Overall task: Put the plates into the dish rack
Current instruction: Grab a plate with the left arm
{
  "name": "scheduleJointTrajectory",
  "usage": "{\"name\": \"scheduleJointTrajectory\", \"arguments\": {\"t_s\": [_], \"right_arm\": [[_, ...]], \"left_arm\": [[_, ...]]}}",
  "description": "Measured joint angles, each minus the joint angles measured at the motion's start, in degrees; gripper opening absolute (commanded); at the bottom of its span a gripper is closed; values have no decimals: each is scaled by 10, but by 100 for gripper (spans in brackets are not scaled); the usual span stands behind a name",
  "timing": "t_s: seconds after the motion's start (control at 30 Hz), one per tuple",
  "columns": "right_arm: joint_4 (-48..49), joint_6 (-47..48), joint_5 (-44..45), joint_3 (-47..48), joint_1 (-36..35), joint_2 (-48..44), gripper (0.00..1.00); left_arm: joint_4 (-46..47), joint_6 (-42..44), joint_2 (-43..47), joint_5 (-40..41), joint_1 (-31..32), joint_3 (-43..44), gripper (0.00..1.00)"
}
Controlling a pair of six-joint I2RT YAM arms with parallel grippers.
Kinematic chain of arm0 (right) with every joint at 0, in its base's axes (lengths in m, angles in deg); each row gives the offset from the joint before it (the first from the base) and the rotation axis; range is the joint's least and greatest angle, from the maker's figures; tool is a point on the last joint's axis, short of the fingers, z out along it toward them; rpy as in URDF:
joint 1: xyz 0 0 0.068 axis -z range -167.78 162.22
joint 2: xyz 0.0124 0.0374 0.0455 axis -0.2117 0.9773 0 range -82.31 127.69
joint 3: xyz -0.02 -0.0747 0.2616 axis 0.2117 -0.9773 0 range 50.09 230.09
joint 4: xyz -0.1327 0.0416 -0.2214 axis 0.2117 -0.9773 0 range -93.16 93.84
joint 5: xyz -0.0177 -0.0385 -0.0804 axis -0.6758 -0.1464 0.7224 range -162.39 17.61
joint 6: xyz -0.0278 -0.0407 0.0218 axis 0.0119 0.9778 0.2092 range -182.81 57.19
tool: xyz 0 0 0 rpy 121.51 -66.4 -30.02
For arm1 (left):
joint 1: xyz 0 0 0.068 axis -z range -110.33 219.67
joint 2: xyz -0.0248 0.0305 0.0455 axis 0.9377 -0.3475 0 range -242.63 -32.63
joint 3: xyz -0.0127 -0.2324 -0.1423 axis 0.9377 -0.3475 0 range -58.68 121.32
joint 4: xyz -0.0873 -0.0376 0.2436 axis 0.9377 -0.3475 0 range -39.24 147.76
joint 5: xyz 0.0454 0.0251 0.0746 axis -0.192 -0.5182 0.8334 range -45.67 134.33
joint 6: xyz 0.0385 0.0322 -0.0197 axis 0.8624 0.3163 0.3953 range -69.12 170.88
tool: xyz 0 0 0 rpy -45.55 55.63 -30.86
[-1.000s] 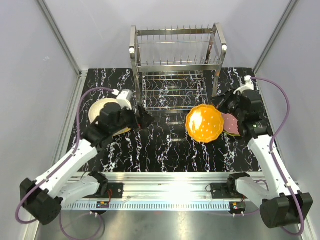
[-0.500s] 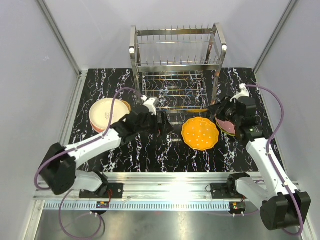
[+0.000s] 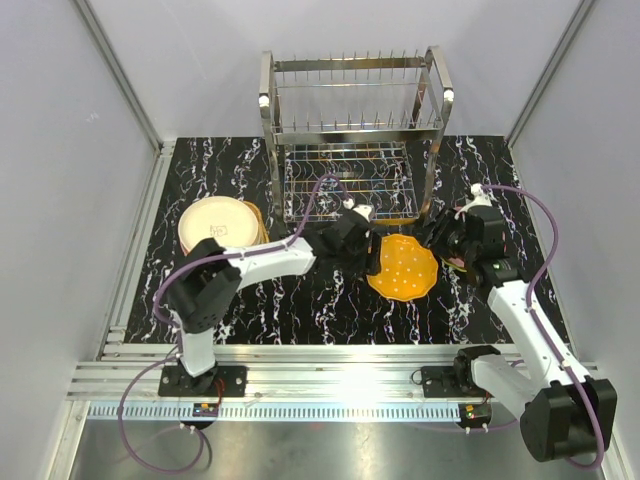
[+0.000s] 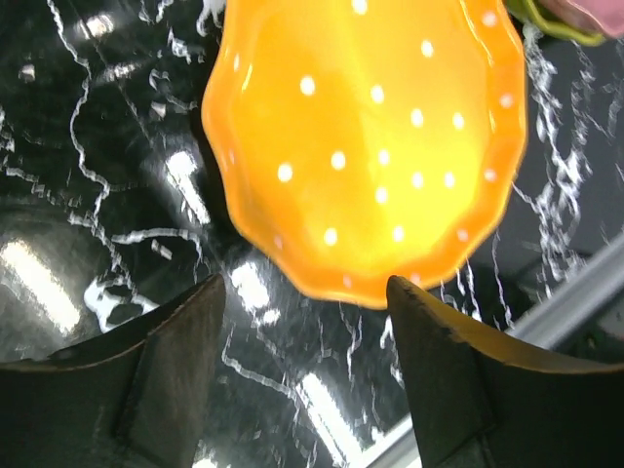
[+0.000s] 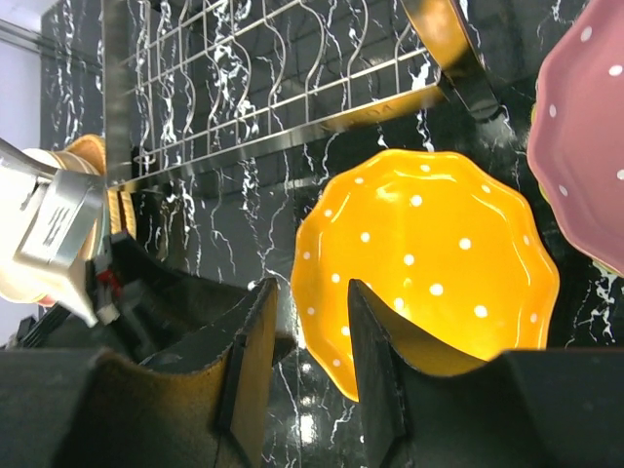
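An orange plate with white dots (image 3: 403,268) lies flat on the black marbled table in front of the dish rack (image 3: 350,130). My left gripper (image 3: 368,256) is open at the plate's left edge; in the left wrist view the plate (image 4: 370,136) has its rim just at the fingertip line of that gripper (image 4: 304,292). My right gripper (image 3: 438,238) is open and empty at the plate's right side; its wrist view shows that gripper (image 5: 310,292) with the plate (image 5: 439,263) beyond. A pink dotted plate (image 3: 460,252) lies under the right arm.
A stack topped by a cream plate (image 3: 214,226) sits at the left. The pink plate (image 5: 585,146) lies on a lime-green one (image 4: 556,21). The rack's lower wire shelf (image 3: 345,182) is just behind the orange plate. Grey walls close in both sides.
The orange plate went from tilted up in my right gripper to lying flat on the table. My left arm swung right from the cream stack to the plate's left edge.
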Motion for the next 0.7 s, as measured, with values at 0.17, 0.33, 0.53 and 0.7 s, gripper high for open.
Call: {"name": "scheduleJointTrajectory", "arguments": {"t_s": [0.17,0.33,0.53,0.7], "right_arm": [[0,10,0,-10,0,-2,43],[1,18,4,-25,0,-12,42],[5,21,4,-40,0,-14,42],[5,21,4,-51,0,-19,42]], "left_arm": [[-64,-6,-70,56,6,76,65],[-103,-12,-103,92,6,88,58],[-104,-13,-127,94,6,115,49],[-99,-24,-138,85,6,126,28]]}}
